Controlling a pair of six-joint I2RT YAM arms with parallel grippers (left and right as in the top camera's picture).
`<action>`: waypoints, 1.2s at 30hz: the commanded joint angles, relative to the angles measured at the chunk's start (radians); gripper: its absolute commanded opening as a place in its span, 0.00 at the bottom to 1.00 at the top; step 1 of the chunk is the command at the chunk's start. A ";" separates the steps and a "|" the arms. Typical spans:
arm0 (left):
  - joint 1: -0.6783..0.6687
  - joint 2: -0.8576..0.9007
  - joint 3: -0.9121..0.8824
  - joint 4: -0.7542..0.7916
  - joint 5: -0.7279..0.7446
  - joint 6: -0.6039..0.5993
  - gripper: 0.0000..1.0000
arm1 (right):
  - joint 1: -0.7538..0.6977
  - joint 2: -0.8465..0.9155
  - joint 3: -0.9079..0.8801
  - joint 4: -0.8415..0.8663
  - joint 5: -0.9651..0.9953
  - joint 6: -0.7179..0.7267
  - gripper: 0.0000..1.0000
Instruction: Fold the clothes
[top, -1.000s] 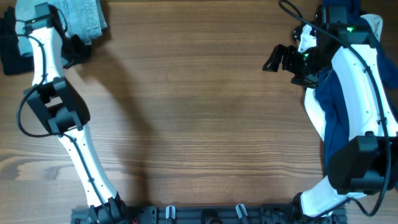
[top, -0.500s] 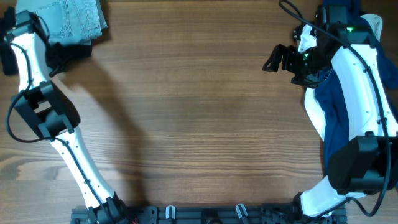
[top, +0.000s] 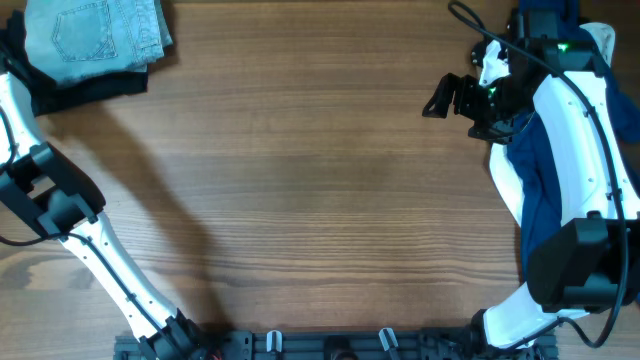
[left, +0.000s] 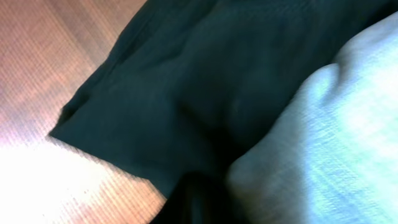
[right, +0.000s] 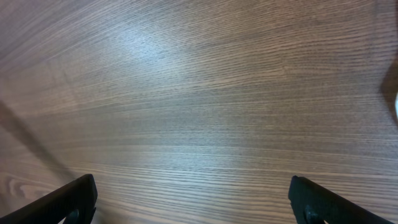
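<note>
Folded jeans (top: 95, 35) lay far left — navy clothes (top: 530, 200) at right not yet folded; right tool (top: 445, 97) gaped empty, left tool's (left: 189, 202) state unreadable.

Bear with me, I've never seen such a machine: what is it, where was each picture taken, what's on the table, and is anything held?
Two robot arms work at a wooden table. One picture looks down from above; the other two come from a camera on each wrist. At the far left, light-blue jeans lie on a black garment; a navy garment lies beneath the right arm. Its jaws stand wide open, empty. The left arm shows only a blurred close-up of cloth; its grip is unclear.
</note>
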 joint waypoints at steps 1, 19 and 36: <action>-0.009 -0.017 -0.006 0.082 0.027 -0.009 0.16 | 0.003 -0.024 0.015 -0.003 0.007 -0.004 1.00; -0.016 -0.322 -0.005 -0.388 0.321 -0.005 0.69 | 0.003 -0.024 0.015 0.095 -0.039 -0.002 1.00; -0.290 -0.775 -0.007 -0.816 0.544 0.254 0.90 | 0.003 -0.395 0.015 0.087 -0.025 -0.006 1.00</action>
